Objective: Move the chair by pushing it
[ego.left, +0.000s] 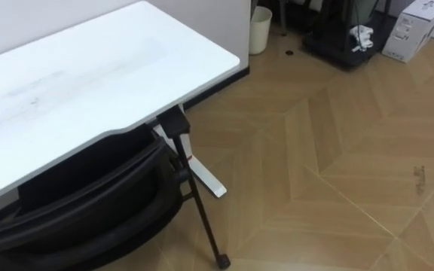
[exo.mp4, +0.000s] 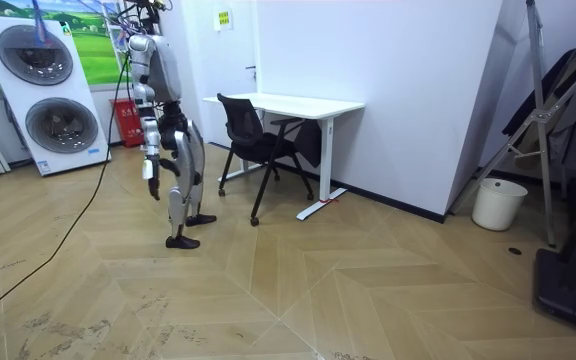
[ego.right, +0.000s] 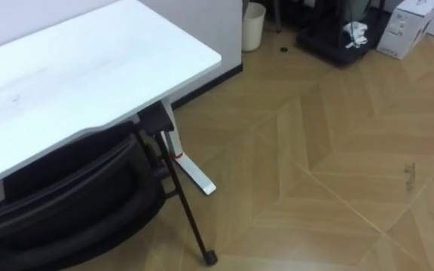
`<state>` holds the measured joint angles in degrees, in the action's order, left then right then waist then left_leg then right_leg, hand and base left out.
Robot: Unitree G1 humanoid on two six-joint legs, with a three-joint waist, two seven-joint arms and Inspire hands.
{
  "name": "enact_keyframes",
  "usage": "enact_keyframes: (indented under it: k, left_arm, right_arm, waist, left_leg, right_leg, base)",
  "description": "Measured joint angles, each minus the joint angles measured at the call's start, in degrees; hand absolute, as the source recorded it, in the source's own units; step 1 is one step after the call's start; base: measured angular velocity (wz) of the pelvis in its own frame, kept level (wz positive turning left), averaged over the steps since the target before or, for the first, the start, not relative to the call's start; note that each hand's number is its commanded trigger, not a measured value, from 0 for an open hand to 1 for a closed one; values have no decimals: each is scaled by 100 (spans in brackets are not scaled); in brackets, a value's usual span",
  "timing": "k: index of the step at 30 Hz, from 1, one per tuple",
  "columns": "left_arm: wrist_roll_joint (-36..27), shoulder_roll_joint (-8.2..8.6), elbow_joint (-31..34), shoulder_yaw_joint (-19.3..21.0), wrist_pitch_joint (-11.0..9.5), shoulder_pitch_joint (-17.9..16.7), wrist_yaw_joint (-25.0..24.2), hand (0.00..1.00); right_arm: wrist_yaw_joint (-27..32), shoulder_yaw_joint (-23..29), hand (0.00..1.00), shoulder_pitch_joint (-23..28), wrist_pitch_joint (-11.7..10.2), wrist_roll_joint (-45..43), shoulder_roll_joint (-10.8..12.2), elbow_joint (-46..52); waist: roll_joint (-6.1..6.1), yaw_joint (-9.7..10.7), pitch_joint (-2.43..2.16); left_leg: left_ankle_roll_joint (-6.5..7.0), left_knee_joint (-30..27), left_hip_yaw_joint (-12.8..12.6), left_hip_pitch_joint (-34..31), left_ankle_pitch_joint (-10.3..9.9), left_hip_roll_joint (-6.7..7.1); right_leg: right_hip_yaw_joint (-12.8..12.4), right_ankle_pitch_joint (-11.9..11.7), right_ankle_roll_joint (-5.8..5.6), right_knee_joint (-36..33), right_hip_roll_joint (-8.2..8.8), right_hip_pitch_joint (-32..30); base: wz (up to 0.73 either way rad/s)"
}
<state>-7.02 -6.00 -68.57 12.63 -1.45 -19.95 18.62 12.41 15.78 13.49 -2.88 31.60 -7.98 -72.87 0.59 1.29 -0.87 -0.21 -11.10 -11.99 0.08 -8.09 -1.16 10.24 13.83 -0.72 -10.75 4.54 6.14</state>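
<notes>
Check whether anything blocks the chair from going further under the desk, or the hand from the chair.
Nothing visible does. The chair sits partly under the desk; the desk leg stands close beside it, not in its path. Only bare floor lies between the right hand and the chair.

A black chair [ego.left: 81, 214] with a curved backrest stands upright at the lower left, backrest close against the white desk [ego.left: 89, 83], one castored leg splayed right.
</notes>
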Motion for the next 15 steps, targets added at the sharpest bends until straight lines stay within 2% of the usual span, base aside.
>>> enact_keyframes:
  k: [1, 3, 6, 7, 10, 15]
  left_arm:
    - [206, -2, 24, -57, 38, 210, -128, 0]
    - [517, 0, 303, -127, 115, 421, -217, 0]
    - [544, -29, 674, -628, 130, 759, -312, 0]
    - [542, -21, 712, -779, 113, 893, -369, 0]
    - [593, 18, 752, -953, 113, 1078, -508, 0]
    - [673, 63, 673, -1184, 115, 1214, -719, 0]
  right_arm:
    - [-135, -192, 0, -80, 11, -185, -7, 7]
    - [-338, -453, 0, -264, 63, -482, 9, 4]
    - [-655, -1029, 0, -528, 140, -836, 10, 15]
    - [-788, -1147, 0, -584, 162, -934, 26, 23]
    - [-1079, -1332, 0, -737, 176, -1007, 42, 43]
    - [-1593, -1465, 0, -865, 251, -847, 93, -15]
  waist:
    - [8, -2, 13]
    - [4, 8, 38]
    - [8, 6, 116]
    - [0, 6, 124]
    - [-72, 3, 109]
    - [-117, 16, 126]
  left_leg:
    - [1, 17, -6, 3, 1, 3]
    - [1, 37, -10, 8, 1, 5]
    - [-1, 91, -38, 34, 2, 15]
    - [-1, 122, -48, 50, 1, 23]
    - [-9, 153, -48, 53, -4, 51]
    - [-9, 155, -33, 68, -5, 72]
  right_leg:
    - [3, -3, 1, 2, 1, -3]
    - [0, -7, 7, 14, 0, -8]
    - [-60, -11, 12, 24, -4, -18]
    - [-78, -11, 12, 26, -3, -23]
    - [-95, -14, 7, 95, 17, -26]
    - [-225, -39, -22, 100, 34, -43]
  base:
    - [-4]
    - [-2]
    - [-5]
    - [-6]
    - [-8]
    - [-14]
